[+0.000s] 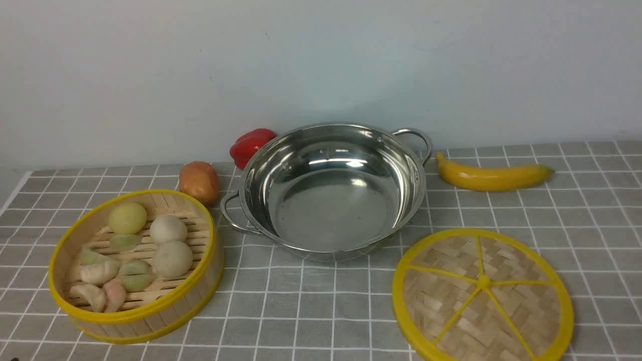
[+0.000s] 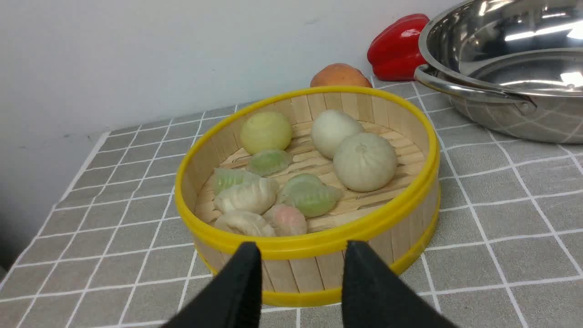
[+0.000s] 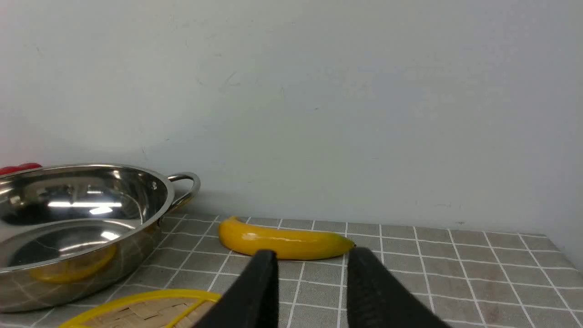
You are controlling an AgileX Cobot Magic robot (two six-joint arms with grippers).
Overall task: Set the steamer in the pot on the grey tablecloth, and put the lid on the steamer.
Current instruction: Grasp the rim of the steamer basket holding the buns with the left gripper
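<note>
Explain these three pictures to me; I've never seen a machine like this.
It is a robot with two arms, each ending in jaws. One picture looks forward from between the arms; the other two come from cameras on its left and right wrists, so the dark fingertips show there.

On the grey tablecloth lie a steamer of toy buns and dumplings at left, an empty steel pot in the middle and a woven lid at right. Behind are a brown, potato-like thing, a red pepper and a banana.

Both pairs of jaws stand open, holding nothing.
</note>
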